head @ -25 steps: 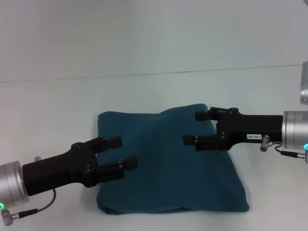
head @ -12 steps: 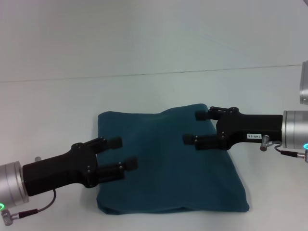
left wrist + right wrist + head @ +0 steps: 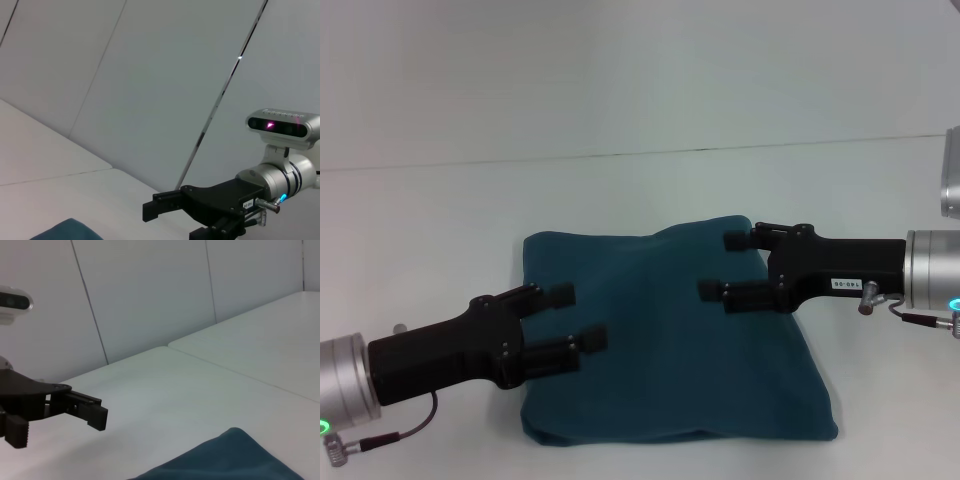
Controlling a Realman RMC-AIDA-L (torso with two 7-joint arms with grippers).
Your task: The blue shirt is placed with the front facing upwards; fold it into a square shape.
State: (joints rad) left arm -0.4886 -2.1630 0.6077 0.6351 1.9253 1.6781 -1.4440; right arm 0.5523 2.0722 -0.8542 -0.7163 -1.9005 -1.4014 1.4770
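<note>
A plain white table [image 3: 620,110] fills the head view, one faint seam crossing it. On it lies a single dark teal-blue shirt [image 3: 670,350], already a compact, roughly square bundle with only plain cloth showing and one far corner bulging upward. Two black grippers hang over it. The left gripper [image 3: 578,318] sits above the bundle's near-left part, fingers spread and holding nothing; the right gripper [image 3: 723,265] sits above the far-right corner, likewise parted and empty. Whether either fingertip touches the cloth is hard to judge from this angle. The risk, as I judge it: a fingertip dragging sideways out of the fabric could snag the top layer and pull the fold open, or skew the square, especially at that raised corner beside the right gripper.

The left wrist view shows pale wall panels, the table, one small tip of the shirt [image 3: 70,230] and the right gripper [image 3: 172,220] beyond it, fingers apart.

The right wrist view shows the same walls, one peaked shirt corner [image 3: 235,455] and the left gripper [image 3: 57,422] across it, open-fingered.
</note>
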